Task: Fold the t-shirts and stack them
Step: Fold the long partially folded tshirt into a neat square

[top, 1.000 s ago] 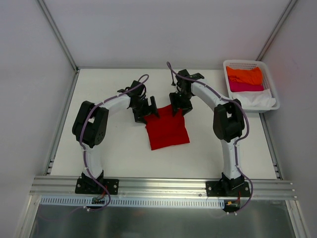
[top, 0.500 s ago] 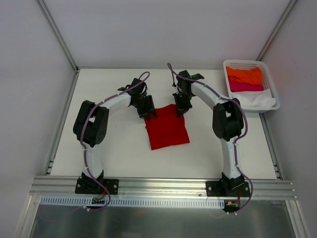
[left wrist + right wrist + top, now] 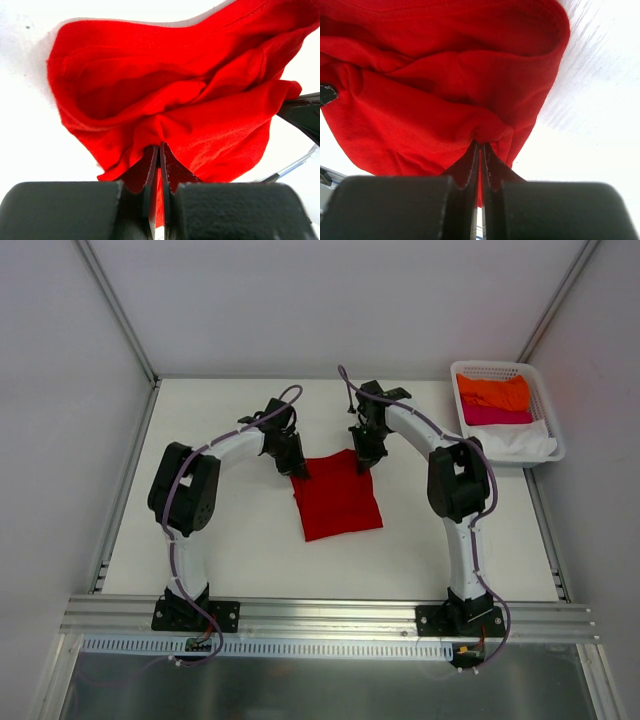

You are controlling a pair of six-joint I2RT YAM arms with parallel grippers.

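Right now both arms sit at the far edge of the red t-shirt [image 3: 337, 495], which lies folded into a rough rectangle mid-table, a bit skewed. Left gripper [image 3: 159, 150]: jaws pressed together on a bunch of red cloth at the far-left corner. Right gripper [image 3: 480, 147]: same, jaws pinched tight on a fold at the far-right corner. Each wrist view shows cloth puckering into the closed tips, so both grips look real, tho how many layers each has can't be told.

Other shirts wait in the white basket [image 3: 505, 368] at the far right. The orange shirt [image 3: 493, 392] is at the back, the magenta shirt [image 3: 495, 415] next, and the white shirt [image 3: 520, 443] nearest the front.

Risks, as I judge them:
- Grips are at the very tips, so a quick lift could let cloth slip from one side & the fold goes crooked.
- If a jaw caught only the top layer, lifting would peel the fold open instead of carrying the whole edge.
- Uneven arm speed or height would twist the shirt more.
- Wrists are near each other, so pulling inward risks a bump.
- Pulling low toward the bases could drag the whole shirt across the table [image 3: 230, 530] instead of folding it.
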